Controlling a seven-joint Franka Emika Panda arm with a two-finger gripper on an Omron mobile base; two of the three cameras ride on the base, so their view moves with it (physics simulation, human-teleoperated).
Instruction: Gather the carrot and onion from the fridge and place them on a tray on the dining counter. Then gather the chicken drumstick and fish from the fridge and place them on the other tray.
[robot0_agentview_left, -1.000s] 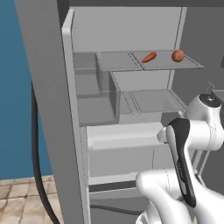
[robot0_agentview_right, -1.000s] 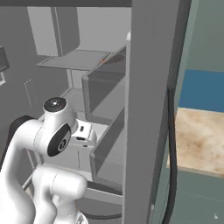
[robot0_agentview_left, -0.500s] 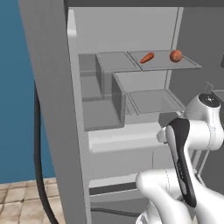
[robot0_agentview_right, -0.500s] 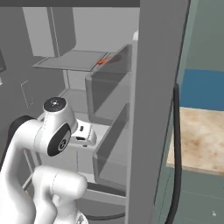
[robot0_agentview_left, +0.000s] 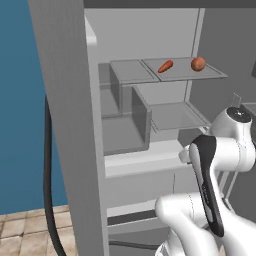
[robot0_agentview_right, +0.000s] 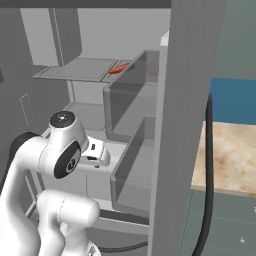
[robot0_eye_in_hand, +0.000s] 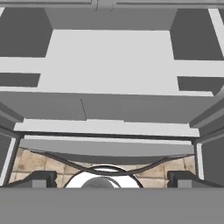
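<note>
The carrot (robot0_agentview_left: 165, 66) and onion (robot0_agentview_left: 198, 63) are lying toward the fridge shelf's (robot0_agentview_left: 210, 75) right edge; the hand (robot0_eye_in_hand: 111, 178), fingers apart, is hanging low, holding nothing.

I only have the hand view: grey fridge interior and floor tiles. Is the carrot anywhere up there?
Observer: Yes. In the left base view the carrot lies on the upper shelf of the open fridge.
Operator: And the onion?
Observer: The onion sits on the same shelf, to the right of the carrot and apart from it.
Operator: Is my gripper carrying anything?
Observer: No. The gripper is open and empty, and the arm is folded low in front of the fridge, well below that shelf.
</note>
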